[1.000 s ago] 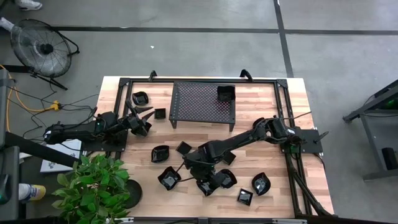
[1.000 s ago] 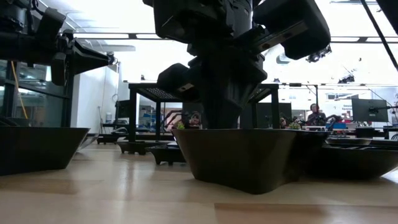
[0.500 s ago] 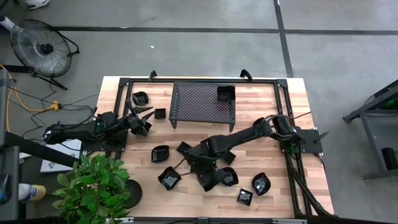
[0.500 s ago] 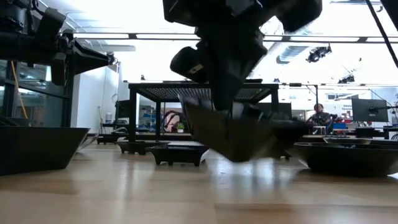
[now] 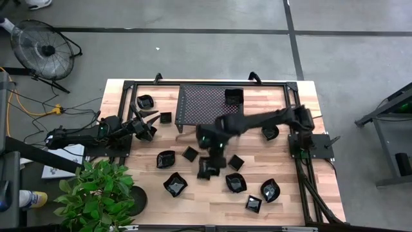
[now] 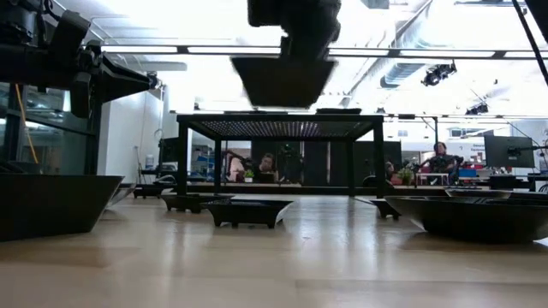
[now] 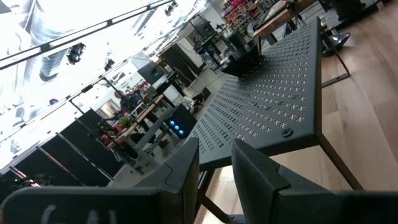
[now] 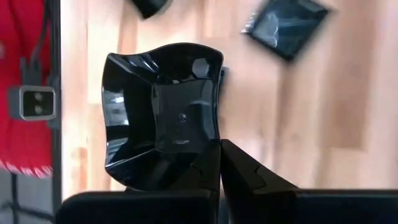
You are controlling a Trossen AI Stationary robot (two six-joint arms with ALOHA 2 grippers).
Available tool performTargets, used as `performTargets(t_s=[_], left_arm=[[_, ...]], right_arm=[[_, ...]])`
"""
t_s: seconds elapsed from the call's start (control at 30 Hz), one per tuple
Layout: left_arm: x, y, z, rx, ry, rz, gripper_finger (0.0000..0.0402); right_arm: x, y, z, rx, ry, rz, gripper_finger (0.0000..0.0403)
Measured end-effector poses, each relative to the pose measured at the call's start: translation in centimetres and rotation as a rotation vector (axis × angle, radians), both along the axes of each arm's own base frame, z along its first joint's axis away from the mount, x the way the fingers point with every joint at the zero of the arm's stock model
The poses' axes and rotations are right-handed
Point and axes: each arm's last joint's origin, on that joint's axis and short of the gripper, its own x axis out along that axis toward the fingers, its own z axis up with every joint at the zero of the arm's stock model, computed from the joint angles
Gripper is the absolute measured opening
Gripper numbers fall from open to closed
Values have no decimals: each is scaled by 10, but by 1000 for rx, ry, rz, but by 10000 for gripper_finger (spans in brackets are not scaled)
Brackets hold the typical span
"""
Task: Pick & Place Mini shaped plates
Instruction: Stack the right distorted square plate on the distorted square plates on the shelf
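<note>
— From above, where was the right gripper (image 5: pixel 210 162)?
— Beside the mesh rack (image 5: pixel 210 108), over loose plates.
— At table level?
— A square plate (image 6: pixel 283 79) hung level, higher than the rack top.
— The wrist views?
— Right fingers (image 8: pixel 239 169) pinched its rim; carrying level seemed wise. The left gripper (image 7: pixel 214 163) idled, slightly parted, holding nothing.
</note>
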Motion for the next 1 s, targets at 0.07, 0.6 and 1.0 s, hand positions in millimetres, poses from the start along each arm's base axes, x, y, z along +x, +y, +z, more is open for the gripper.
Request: performTargets(t_s=[0.07, 0.6, 1.0], left_arm=[[0, 0, 0, 0, 0, 0, 92], [0, 0, 0, 0, 0, 0, 92], [0, 0, 0, 0, 0, 1, 92]], right_arm=[[-8, -17, 16, 7, -25, -54, 0], [-94, -121, 106, -77, -186, -336, 0], [-129, -174, 108, -178, -126, -399, 0]])
